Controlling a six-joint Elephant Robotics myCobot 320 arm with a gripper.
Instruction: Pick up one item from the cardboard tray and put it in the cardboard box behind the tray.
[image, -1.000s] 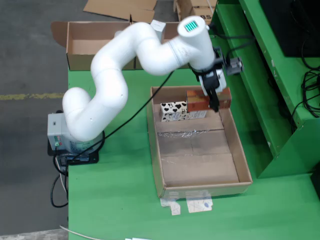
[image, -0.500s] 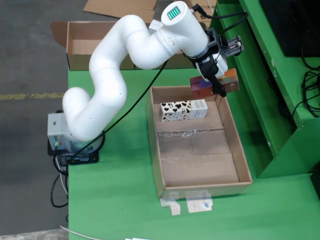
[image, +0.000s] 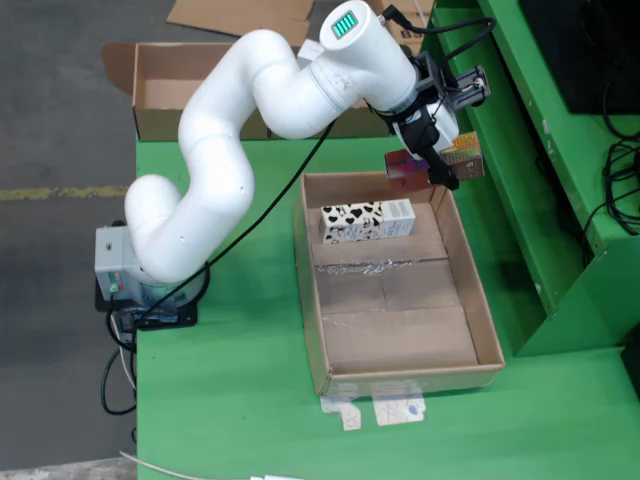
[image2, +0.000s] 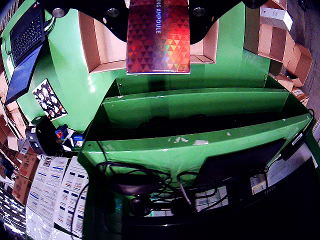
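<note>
My gripper (image: 432, 160) is shut on a shiny red and gold holographic box (image: 440, 163), held in the air over the far right corner of the cardboard tray (image: 400, 355). In the wrist view the same box (image2: 158, 37) fills the top middle, clamped between the jaws, with the tray's edge (image2: 102, 47) behind it. A white carton with black hearts (image: 366, 221) lies in the tray near its far end. A second cardboard box (image: 170, 90) stands open at the back left of the table.
A green shelf frame (image: 545, 150) rises along the right of the table, close to the gripper; it fills the wrist view (image2: 200, 125). Black cables (image: 620, 180) hang at the far right. The arm's base (image: 150, 275) sits at the table's left edge.
</note>
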